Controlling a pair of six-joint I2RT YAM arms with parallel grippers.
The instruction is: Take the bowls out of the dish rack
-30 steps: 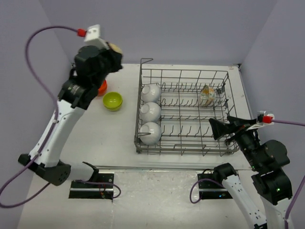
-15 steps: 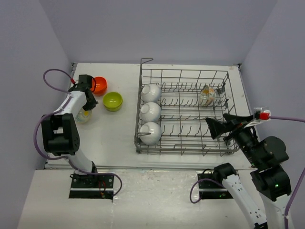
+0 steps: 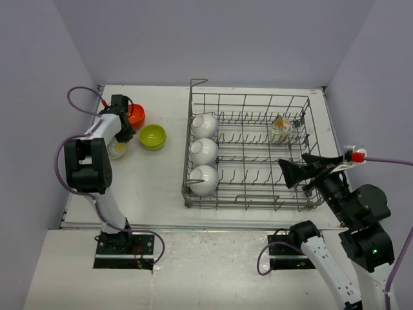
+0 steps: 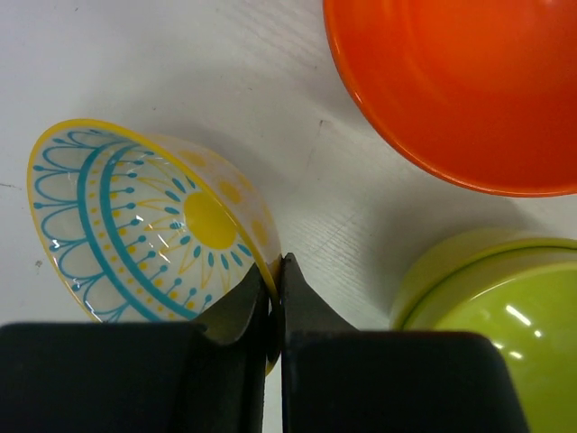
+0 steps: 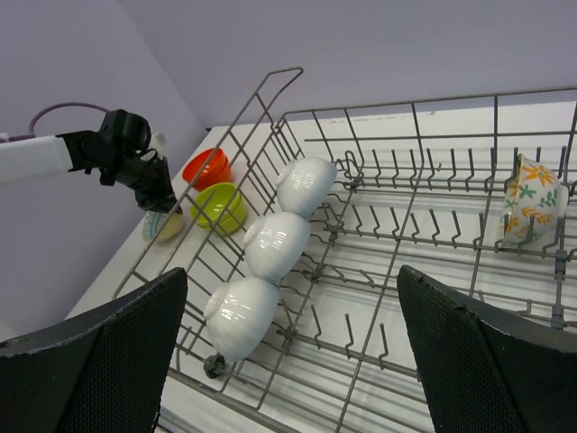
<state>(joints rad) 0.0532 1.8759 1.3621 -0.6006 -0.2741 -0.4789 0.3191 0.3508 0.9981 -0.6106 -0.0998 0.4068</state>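
a pale desk is boxed in by plain lilac walls. over its far left part, the left gripper points down, its two black fingers pressed together on the rim of a cream bowl with a yellow centre and teal linework. the thin wall of the bowl is caught between them. the bowl is tipped on edge with its inside turned up toward the wrist camera. whether its underside rests on the desk i cannot tell.

just beyond the fingers stands an orange-red bowl. just beside them, on the rack side, is a lime-green bowl. both are upright on the desk and apart from the pinched bowl.

behind the gripper the wrist bends downward. the forearm runs back along the left edge of the desk to a folded elbow, and the lower link drops to the base at the near edge.

the dish rack stands well to the right of this gripper. three white bowls are propped in a row along the rack's nearest side.

the right gripper hangs over the near right corner of the rack, fingers spread wide around nothing. ahead of it to the left is the white row. ahead to the right a patterned bowl with orange and green leaves stands on edge among the tines.
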